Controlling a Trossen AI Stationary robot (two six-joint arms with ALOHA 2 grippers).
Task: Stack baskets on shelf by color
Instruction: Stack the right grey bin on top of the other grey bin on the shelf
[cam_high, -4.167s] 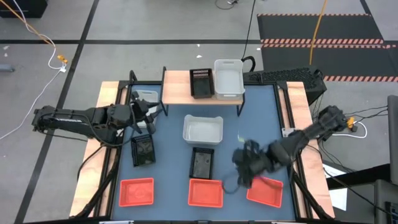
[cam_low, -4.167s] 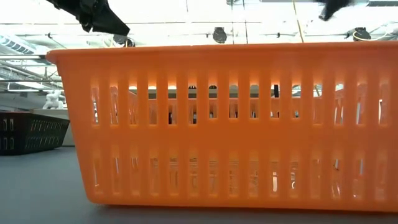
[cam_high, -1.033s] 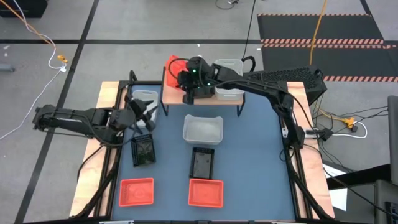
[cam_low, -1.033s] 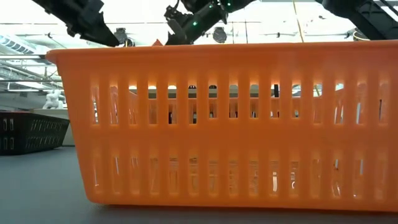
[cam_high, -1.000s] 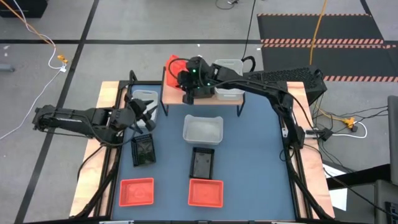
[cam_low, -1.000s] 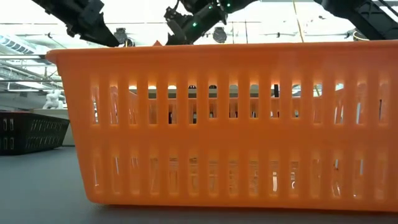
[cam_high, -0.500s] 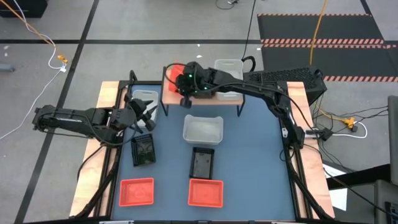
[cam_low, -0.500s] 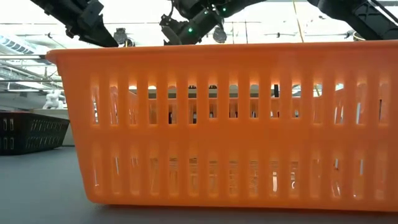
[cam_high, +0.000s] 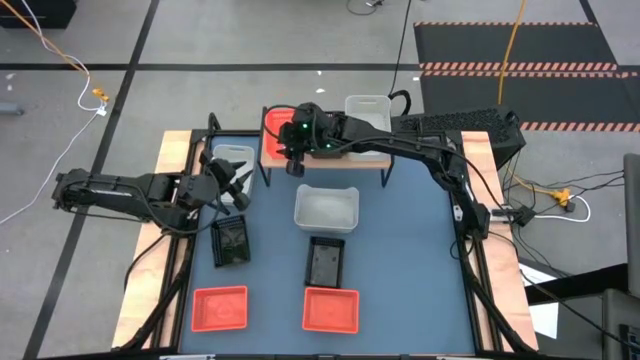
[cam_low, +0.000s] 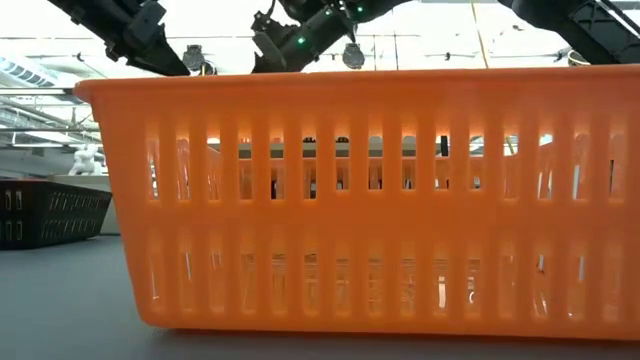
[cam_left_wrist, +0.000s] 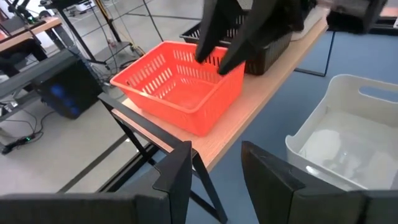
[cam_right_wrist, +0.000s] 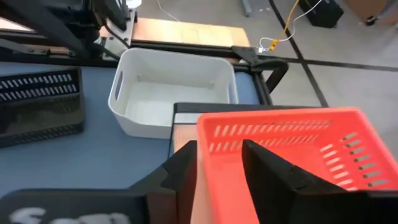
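Carried from 5 o'clock, the red basket (cam_high: 275, 126) sat on the shelf (cam_high: 322, 152), right gripper (cam_high: 293, 160) jaws astride its wall, left gripper (cam_high: 232, 183) parted.

- Red basket (cam_left_wrist: 180, 87) on shelf: glossy moulded plastic w/ slotted walls, smooth rim.
- Shelf (cam_left_wrist: 261, 99): light wood plank top, smooth matt finish; thin black metal legs.
- Black basket (cam_left_wrist: 261, 46) beside it: dark slatted plastic, slight sheen.
- White basket (cam_left_wrist: 348, 143) on table: smooth plastic, solid walls, semi-gloss.
- Table (cam_high: 400, 260): matt blue-grey surface; light wood side boards.
- Right gripper (cam_high: 292, 160): dark matt fingers, plastic or metal can't tell.
- Near orange basket (cam_low: 380, 200) in low view: translucent-looking plastic, light glowing through slots.
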